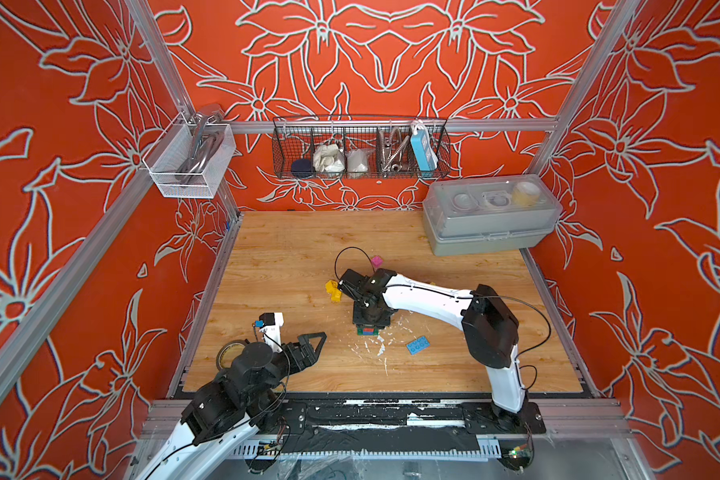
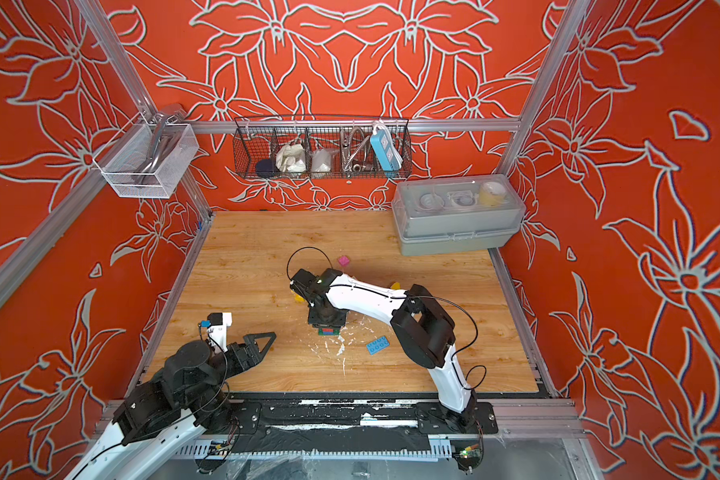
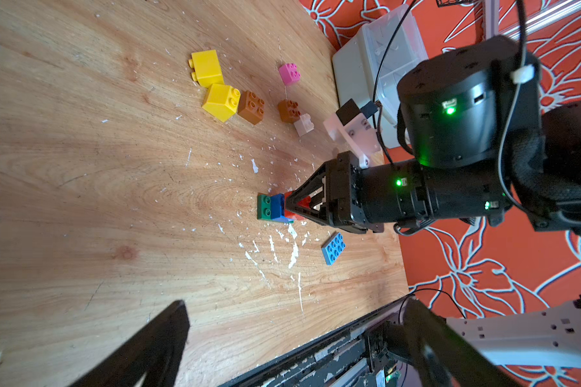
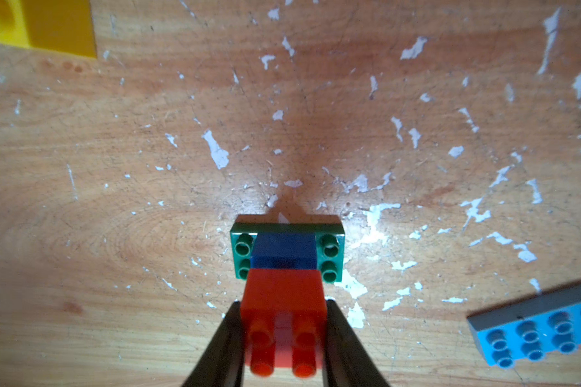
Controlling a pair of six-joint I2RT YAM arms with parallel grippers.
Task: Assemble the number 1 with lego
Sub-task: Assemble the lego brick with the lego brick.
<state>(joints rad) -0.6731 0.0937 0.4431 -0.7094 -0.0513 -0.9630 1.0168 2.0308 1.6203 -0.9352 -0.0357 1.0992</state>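
Wood table [image 1: 292,257], pretty scuffed in the middle. My right gripper [image 4: 283,306] is clamped on a red brick [image 4: 284,288] that sits on a blue brick [image 4: 284,249] over a green plate [image 4: 331,254], near the center of both top views. Left gripper [image 3: 297,301] hangs at lower left, jaws wide apart with nothing in them. Light-blue plate [image 1: 417,345] lies just right of the green plate.

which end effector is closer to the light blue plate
Right. The right end effector grips the red brick just beside the light blue plate; the left end effector sits open, much farther off at the left.
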